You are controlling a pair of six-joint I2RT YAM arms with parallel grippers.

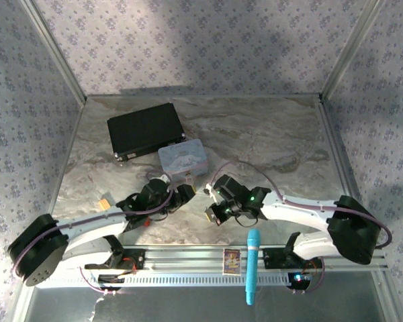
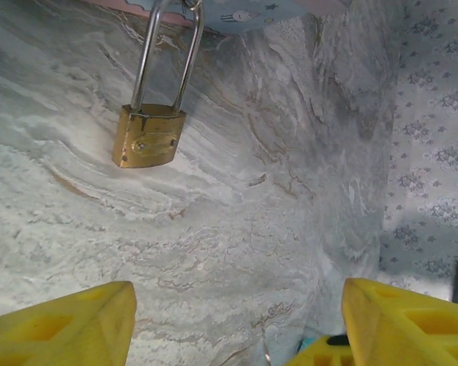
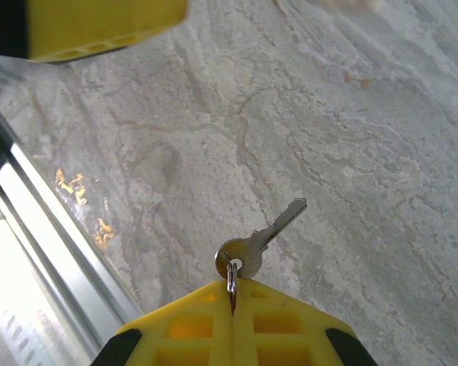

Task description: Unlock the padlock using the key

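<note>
Marble tabletop (image 1: 275, 134) carried a black case (image 1: 146, 130) at the back, with a pastel tin (image 1: 183, 158) just in front of it. Near the tin, the left gripper (image 2: 237, 305) had its yellow fingers spread wide and held nothing. Ahead of it the padlock (image 2: 147, 137) lay flat, its shackle reaching the tin's edge. The right gripper (image 3: 233, 293) was pinched tight on the ring of the key (image 3: 259, 236).

I read bare grey marble tabletop (image 1: 275, 134) right of the pastel blue rectangular tin (image 1: 182, 158). A flat black rectangular case (image 1: 146, 129) blocks its far-left side; the brass padlock (image 2: 149, 136) sits at its near edge.
</note>
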